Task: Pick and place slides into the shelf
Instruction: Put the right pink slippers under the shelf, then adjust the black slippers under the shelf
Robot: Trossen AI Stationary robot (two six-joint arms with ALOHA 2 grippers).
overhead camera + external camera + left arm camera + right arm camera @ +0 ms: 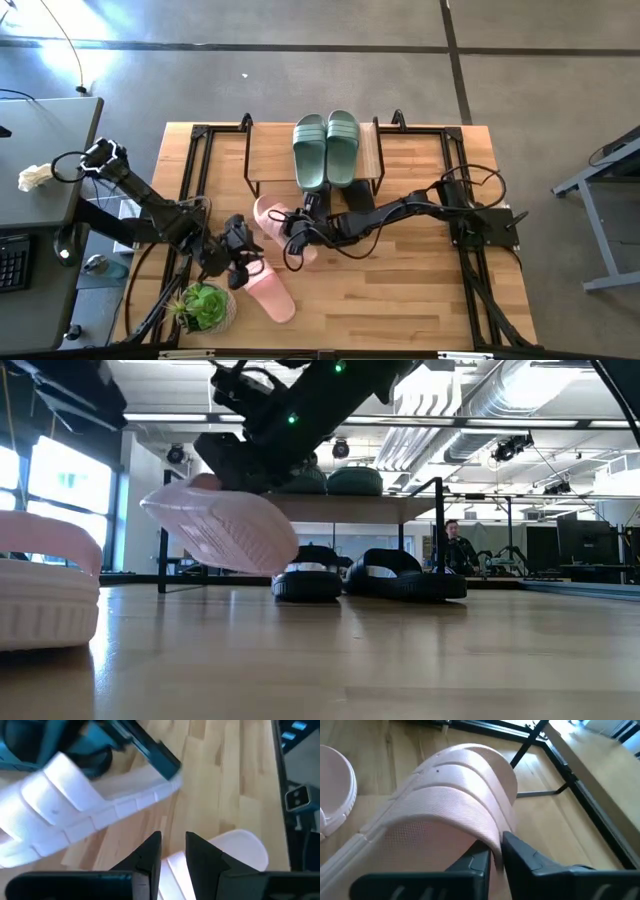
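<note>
A pair of sage green slides (326,148) lies on the shelf's plank top (266,150) at the table's far middle. Under that plank, a black pair (372,575) stands on the table. One pink slide (268,216) hangs in front of the shelf, with my right gripper (495,854) shut on it. The other pink slide (272,294) lies sole down near the front left. My left gripper (173,851) hovers just above that slide (235,845), its fingers a little apart with nothing between them. My right gripper pinches the edge of the pink slide's ribbed strap (490,836) between its two fingers. The fingers come from the table's right, slanting down. The slide (222,532) hangs tilted, lifted clear of the table, its grooved sole turned toward the near edge.
A small potted plant (205,306) stands at the near left corner, close to my left arm. Black metal frame rails (196,160) run along the table's left and right sides. Bare tabletop (400,290) lies at the near right. A person (455,546) sits in the room beyond.
</note>
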